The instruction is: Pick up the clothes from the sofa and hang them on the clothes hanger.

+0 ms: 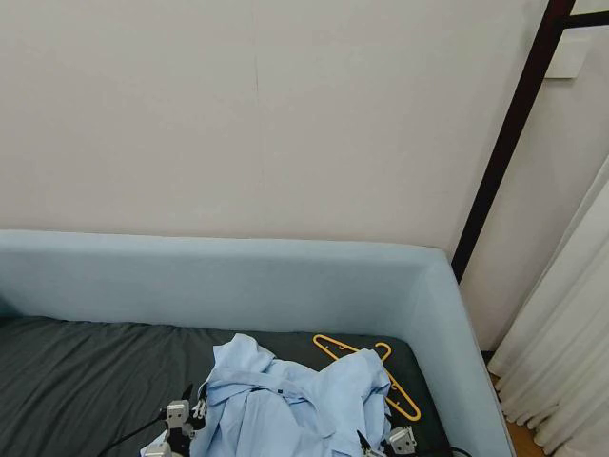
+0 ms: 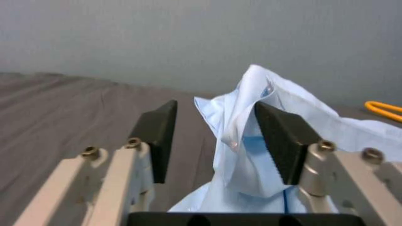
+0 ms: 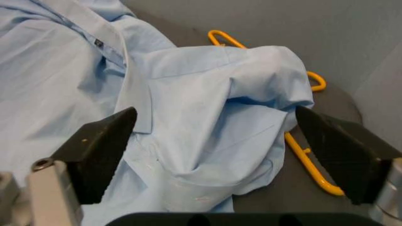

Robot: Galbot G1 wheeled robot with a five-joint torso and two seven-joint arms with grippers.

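Head view: the shirt (image 1: 295, 400) lies crumpled at the right end of the sofa (image 1: 238, 276), partly over the hanger (image 1: 400, 392). My left claw (image 1: 179, 424) and right claw (image 1: 395, 440) sit at its two edges.

Left wrist view: my left claw is open, with a raised fold standing between the jaws. If I close on so thin a ridge, it may slip out.

Right wrist view: my right claw gapes wide above the shirt, with the hanger just beside it. If I drop here, I risk snagging the hanger with the cloth.
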